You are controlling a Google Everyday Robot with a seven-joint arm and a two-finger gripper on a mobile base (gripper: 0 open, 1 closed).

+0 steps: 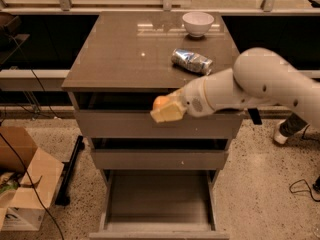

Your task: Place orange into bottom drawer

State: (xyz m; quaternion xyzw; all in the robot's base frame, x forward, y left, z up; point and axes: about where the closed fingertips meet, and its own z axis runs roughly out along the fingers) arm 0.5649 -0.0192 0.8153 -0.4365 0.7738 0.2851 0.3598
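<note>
So the claw point(164, 112) is clamped shut around the orange point(159, 102), and the fruit peeks out at the upper left of the yellowish fingers point(171, 115). It hangs just in front of the top drawer front point(110, 125), past the edge of the cabinet top point(120, 59). The bottom drawer point(160, 199) is pulled open well below the claw, pretty much straight under it. The crushed can point(192, 61) lies up and a bit right of the claw, and the white bowl point(198, 23) sits farther back.

One white rounded arm point(260, 81) enters from the right of view, extended leftward; cream two-finger gripper point(163, 112) at its tip, clamped on small round orange fruit point(159, 102)
</note>
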